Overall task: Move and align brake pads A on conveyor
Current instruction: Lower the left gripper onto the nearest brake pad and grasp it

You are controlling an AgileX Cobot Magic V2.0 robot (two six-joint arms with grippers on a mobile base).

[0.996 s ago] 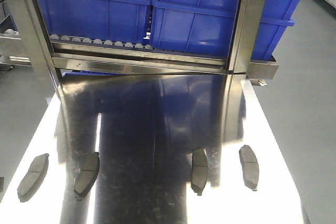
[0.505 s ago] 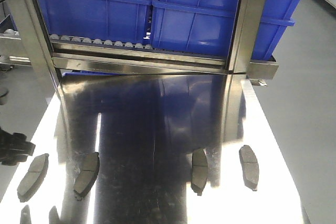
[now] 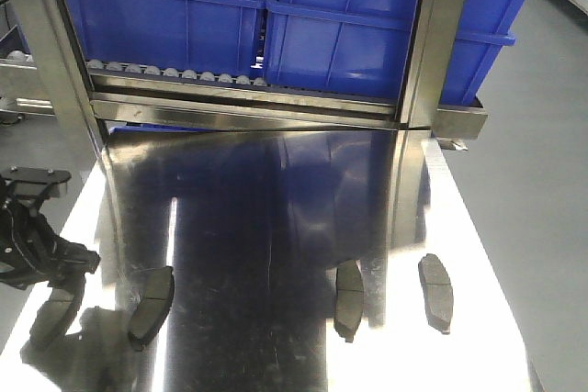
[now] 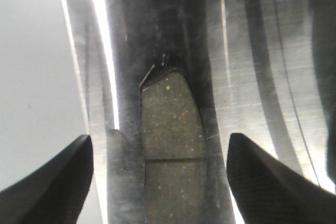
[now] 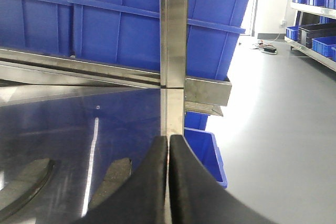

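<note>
Left gripper centred over the leftmost brake pad, looks like pre-grasp.
Your left jaws are spread wide and straddle the pad's width, so they can close across it; nothing gripped yet. Right gripper is pinched together on nothing, parked clear. All four brake pads A lie flat on the steel tabletop; the conveyor runs under the blue bins behind the table.

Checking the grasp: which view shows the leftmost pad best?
Left wrist: the leftmost pad sits close-up inside the open left gripper. Front view: small, partly behind that gripper. Right wrist: apparently only other pads.
</note>
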